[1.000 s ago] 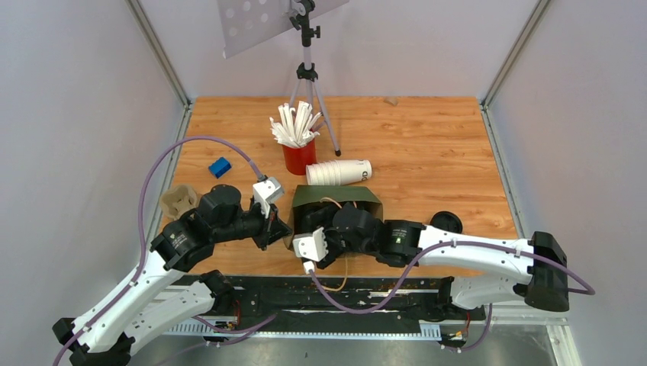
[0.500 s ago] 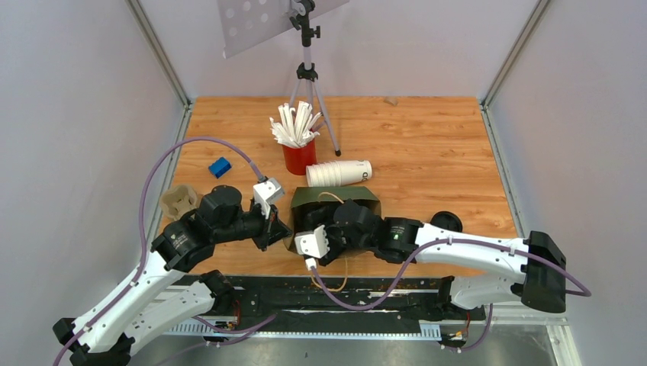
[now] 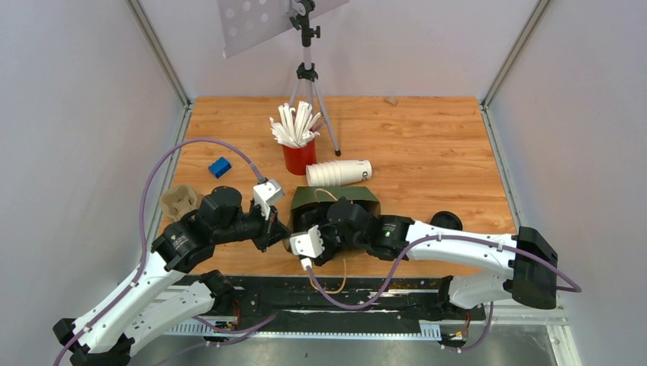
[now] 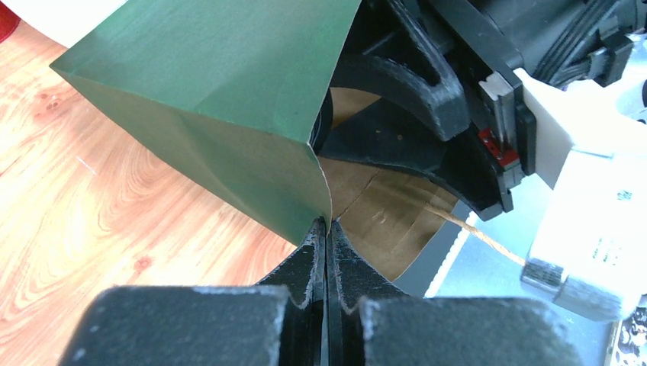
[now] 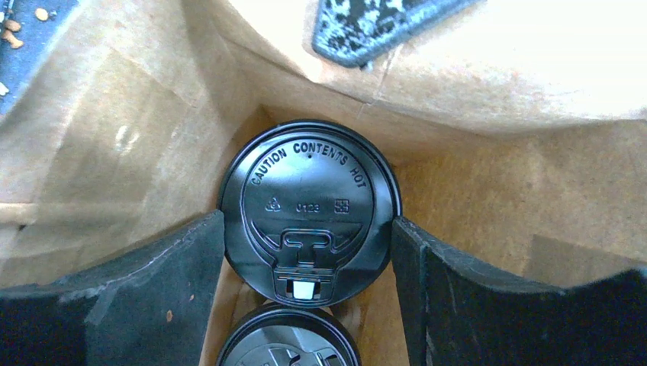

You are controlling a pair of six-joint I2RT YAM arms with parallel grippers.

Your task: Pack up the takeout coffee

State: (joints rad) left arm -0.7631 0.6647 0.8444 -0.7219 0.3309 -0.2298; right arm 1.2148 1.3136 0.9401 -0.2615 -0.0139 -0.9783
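A green paper bag (image 3: 336, 197) lies on its side near the table's front, mouth toward the arms. My left gripper (image 4: 326, 225) is shut on the bag's (image 4: 221, 91) mouth edge and holds it open; it shows at the bag's left corner in the top view (image 3: 278, 229). My right gripper (image 5: 307, 229) reaches inside the bag. Its fingers (image 5: 179, 263) touch both sides of the takeout coffee's black lid (image 5: 309, 191), marked "CAUTION CONTENTS HOT". The white cup under the lid is hidden. A second black-lidded cup (image 5: 286, 343) sits just in front of it inside the bag.
A stack of nested white cups (image 3: 339, 172) lies behind the bag. A red cup of white straws (image 3: 298, 156) and a tripod (image 3: 307, 72) stand further back. A loose black lid (image 3: 446, 221) lies at the right. A cardboard cup carrier (image 3: 178, 201) and a blue block (image 3: 220, 167) lie at the left.
My right arm has shifted a little left and further into the bag. The left gripper still pinches the bag's edge in the same place.
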